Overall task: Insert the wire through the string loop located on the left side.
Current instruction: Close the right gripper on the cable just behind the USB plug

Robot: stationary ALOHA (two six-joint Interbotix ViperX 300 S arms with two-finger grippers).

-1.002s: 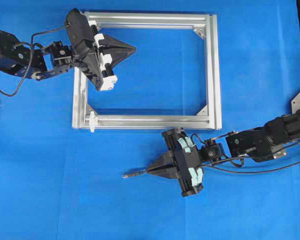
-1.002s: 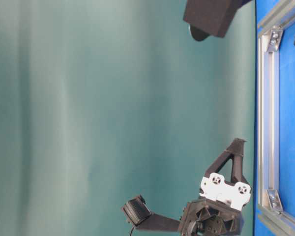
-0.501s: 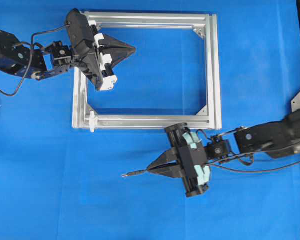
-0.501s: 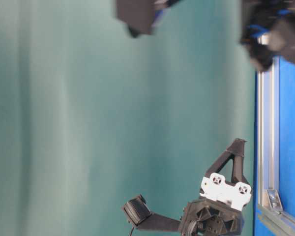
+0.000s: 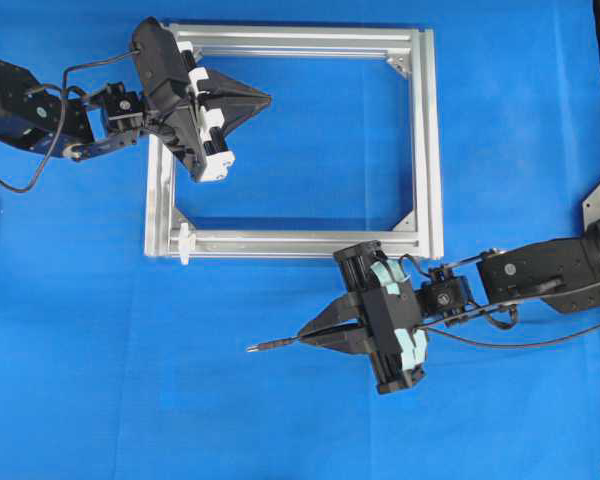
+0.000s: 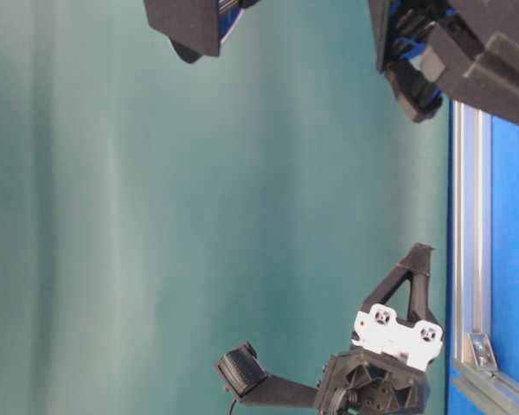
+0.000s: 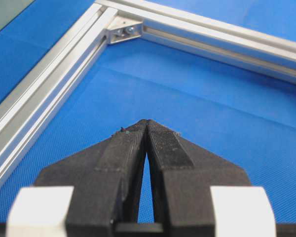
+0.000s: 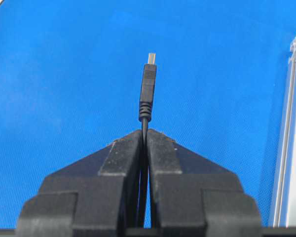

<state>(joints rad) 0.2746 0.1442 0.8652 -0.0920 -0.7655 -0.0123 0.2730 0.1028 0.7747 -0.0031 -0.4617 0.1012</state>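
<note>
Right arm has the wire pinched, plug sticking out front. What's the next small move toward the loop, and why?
Probably carry the plug left and up toward the string loop on the frame's lower-left corner. The right gripper is shut on the wire, whose tip points left, below the frame and right of the loop. The left gripper is shut and empty.

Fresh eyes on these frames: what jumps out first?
The silver frame on the blue mat, top centre of the overhead view, with the left gripper shut and empty over its left side. Below the frame, the right gripper is shut on the wire, plug pointing left. The string loop is a tiny white bit at the frame's lower-left corner.
</note>
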